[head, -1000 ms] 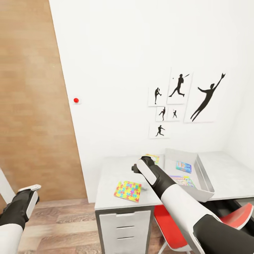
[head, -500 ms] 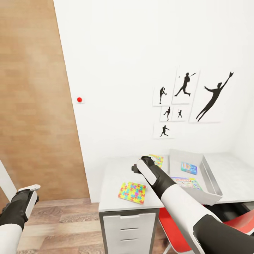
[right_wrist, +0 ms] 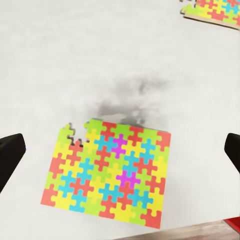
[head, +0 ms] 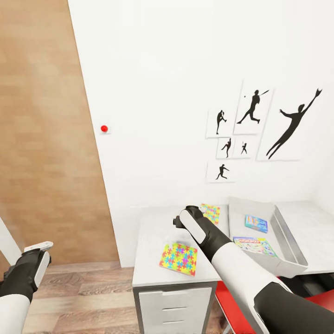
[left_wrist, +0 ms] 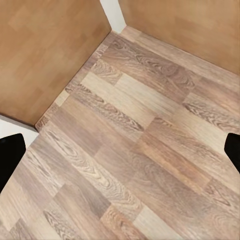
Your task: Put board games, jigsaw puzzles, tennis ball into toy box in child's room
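My right arm [head: 204, 236] reaches over the pale grey table [head: 153, 232]. In the right wrist view the right gripper [right_wrist: 120, 152] hangs open above a jigsaw puzzle [right_wrist: 110, 170], which lies near the table's front edge [head: 178, 259]. A second jigsaw puzzle [head: 211, 213] lies by the wall [right_wrist: 212, 11]. The grey toy box [head: 290, 241] stands to the right and holds two board games, one blue [head: 256, 223] and one white-green [head: 254, 246]. My left gripper [left_wrist: 120, 155] is open over the wood floor [left_wrist: 125, 150]. The tennis ball and the bed are out of view.
A brown wooden door [head: 46, 139] stands at the left, with a red button [head: 104, 128] on the white wall beside it. Black sports silhouettes [head: 253, 134] hang above the table. White drawers [head: 171, 306] sit under the table's left end, next to a red chair [head: 222, 297].
The whole view has shifted, so the table, toy box and pictures sit further right in the picture. Both arms keep the same pose and both grippers stay open.
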